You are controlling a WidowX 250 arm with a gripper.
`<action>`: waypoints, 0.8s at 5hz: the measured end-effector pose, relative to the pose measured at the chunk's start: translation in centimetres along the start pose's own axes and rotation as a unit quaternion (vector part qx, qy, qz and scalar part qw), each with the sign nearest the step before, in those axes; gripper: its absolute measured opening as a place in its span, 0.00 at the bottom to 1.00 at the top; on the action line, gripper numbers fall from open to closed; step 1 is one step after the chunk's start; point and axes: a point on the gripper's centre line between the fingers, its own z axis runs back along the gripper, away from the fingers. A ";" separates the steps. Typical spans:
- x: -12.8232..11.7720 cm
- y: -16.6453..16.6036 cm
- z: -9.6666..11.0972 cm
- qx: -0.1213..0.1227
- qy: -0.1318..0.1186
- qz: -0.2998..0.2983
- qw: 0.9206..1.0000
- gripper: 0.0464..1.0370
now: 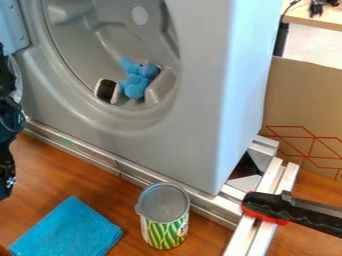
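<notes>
Black, the gripper (pixel 8 172) is at the left edge; whether it is wide or narrow, I cannot tell. Nearby, the blue cloth (pixel 67 232) lies flat at lower left and would likely pinch best by an edge. The can (pixel 163 222), upright at bottom centre, could tip if bumped. Inside the grey washer (pixel 200 100), the toy (pixel 136 84) looks soft, suiting a gentle squeeze.

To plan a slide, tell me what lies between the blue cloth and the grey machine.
In the camera view, tabletop, then a metal rail, separate the blue cloth from the grey machine.
</notes>
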 end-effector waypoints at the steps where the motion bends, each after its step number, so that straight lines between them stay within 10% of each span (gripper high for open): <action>1: -0.1 -0.3 -0.4 -0.007 0.007 0.000 1.000 0.96; 3: 3.6 -6.4 -2.6 -0.132 -0.042 -0.069 0.988 0.96; 4: 3.9 -7.2 -4.2 -0.138 -0.046 -0.066 0.987 0.96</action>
